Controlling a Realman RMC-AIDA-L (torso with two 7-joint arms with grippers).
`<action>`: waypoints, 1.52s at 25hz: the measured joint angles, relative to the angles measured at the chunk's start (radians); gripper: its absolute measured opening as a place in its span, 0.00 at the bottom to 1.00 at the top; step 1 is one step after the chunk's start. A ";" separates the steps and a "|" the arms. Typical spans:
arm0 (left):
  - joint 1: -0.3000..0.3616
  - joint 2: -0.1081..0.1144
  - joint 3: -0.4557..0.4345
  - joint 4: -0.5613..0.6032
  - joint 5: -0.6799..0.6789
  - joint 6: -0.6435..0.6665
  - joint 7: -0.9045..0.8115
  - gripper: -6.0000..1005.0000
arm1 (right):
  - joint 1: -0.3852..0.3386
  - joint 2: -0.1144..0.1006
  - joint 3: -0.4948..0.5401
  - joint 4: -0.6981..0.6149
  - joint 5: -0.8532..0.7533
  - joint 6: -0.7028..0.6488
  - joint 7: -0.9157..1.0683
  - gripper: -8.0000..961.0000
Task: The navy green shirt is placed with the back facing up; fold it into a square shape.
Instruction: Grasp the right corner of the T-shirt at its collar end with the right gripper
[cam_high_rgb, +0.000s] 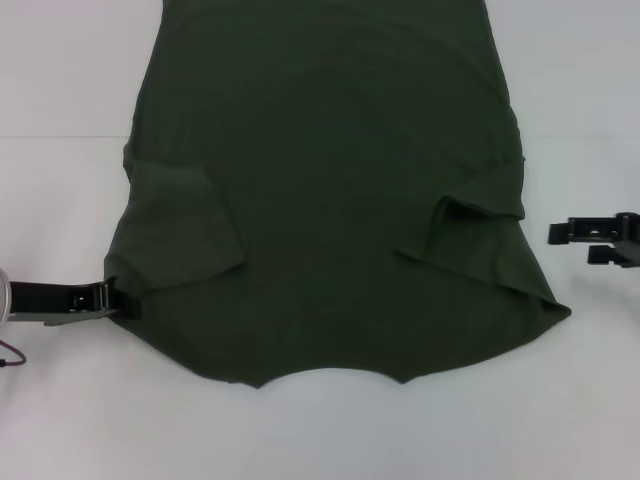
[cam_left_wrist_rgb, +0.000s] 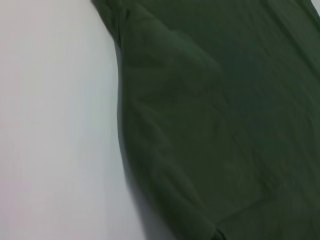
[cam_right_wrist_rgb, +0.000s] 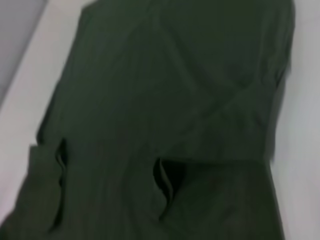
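Note:
The navy green shirt (cam_high_rgb: 330, 200) lies spread flat on the white table, collar end toward me, reaching past the far edge of the head view. Both short sleeves are folded inward onto the body, the left sleeve (cam_high_rgb: 185, 225) and the right sleeve (cam_high_rgb: 480, 215). My left gripper (cam_high_rgb: 118, 297) sits low at the shirt's left edge, touching the fabric near the shoulder. My right gripper (cam_high_rgb: 590, 243) hovers open over bare table, a short gap to the right of the shirt. The left wrist view shows the shirt (cam_left_wrist_rgb: 225, 125) and its side edge; the right wrist view shows the shirt (cam_right_wrist_rgb: 165, 100) with table on both sides.
The white table (cam_high_rgb: 60, 200) surrounds the shirt on the left, right and near sides. A thin cable (cam_high_rgb: 12, 358) trails by my left arm at the left edge.

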 joint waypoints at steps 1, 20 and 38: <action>0.000 -0.001 0.001 0.000 0.000 -0.004 0.001 0.05 | 0.016 0.000 -0.003 -0.007 -0.031 -0.003 0.016 0.98; 0.001 0.007 0.003 0.002 -0.024 -0.002 0.031 0.05 | 0.134 0.026 -0.062 -0.096 -0.328 -0.061 0.173 0.98; 0.009 0.008 -0.003 -0.003 -0.041 -0.005 0.043 0.05 | 0.151 0.041 -0.141 0.026 -0.331 0.048 0.166 0.98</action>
